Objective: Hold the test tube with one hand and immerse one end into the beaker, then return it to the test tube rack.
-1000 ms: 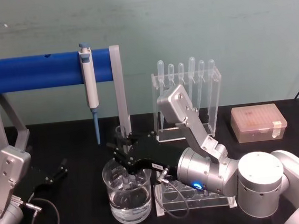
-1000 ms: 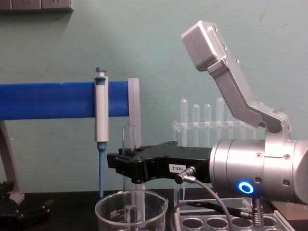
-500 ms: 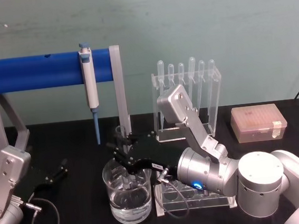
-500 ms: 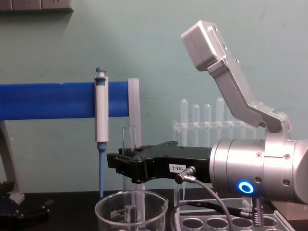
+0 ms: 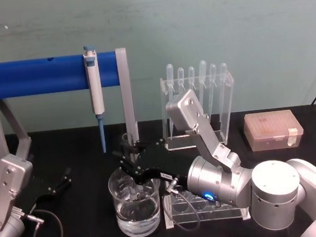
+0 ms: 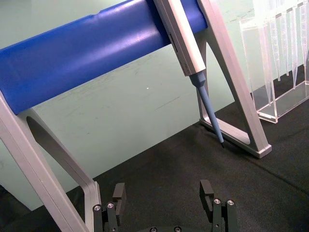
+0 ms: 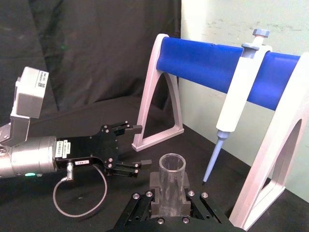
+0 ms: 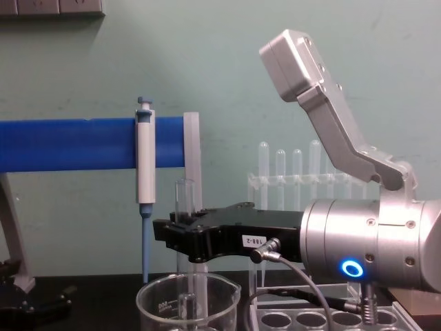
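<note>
Soft, even light from above brightens the pale green wall (image 5: pixel 221 22) behind the blue crossbar (image 5: pixel 36 76). Below the crossbar the black tabletop (image 5: pixel 83 159) is dark, with few shadows. In front of it, small glints mark the beaker (image 5: pixel 135 217); a blue ring light (image 8: pixel 351 268) glows to its right.

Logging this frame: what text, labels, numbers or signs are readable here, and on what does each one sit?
"188-2", as far as it can be made out: white label on the right end effector, which grips the test tube.
Too small to read: the white graduation print on the beaker.
Too small to read: the stickers on the left end effector.
</note>
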